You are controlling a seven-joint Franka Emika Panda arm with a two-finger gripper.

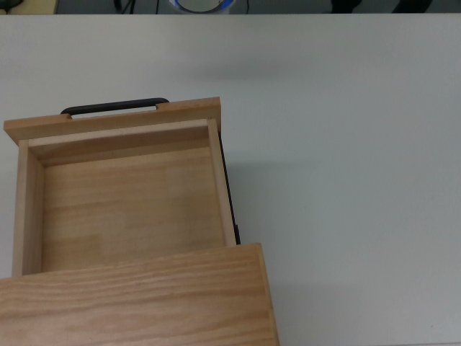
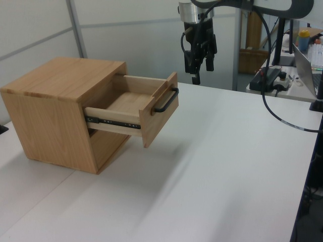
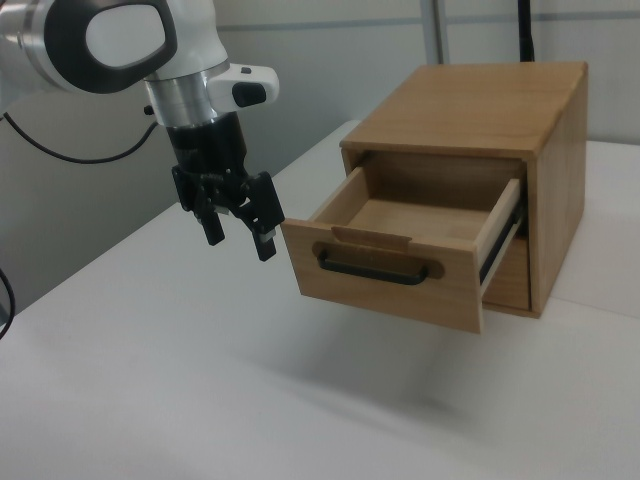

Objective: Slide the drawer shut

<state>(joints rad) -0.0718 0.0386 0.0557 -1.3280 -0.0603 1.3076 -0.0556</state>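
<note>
Presently noted: white table (image 2: 237,151) bare around the work area; background clutter confined to a side bench (image 2: 275,80) at the left view's right edge, with a black cable (image 2: 272,113) hanging from the arm down over the table's far side. Nothing lying between gripper (image 3: 240,238) and drawer (image 3: 400,262). Drawer pulled well out of the oak-grained cabinet (image 2: 55,108), interior empty, black slide rail (image 2: 113,121) exposed along its side. Front panel and black wire handle (image 3: 380,270) facing away from the cabinet, toward the top view's upper edge; long axis of the travel running from cabinet toward that edge, handle bar lying crosswise to it. Gripper hanging above the table, apart from the handle, on the right view's left of the front panel, fingers (image 3: 265,243) pointing down, spread apart, holding nothing.
</note>
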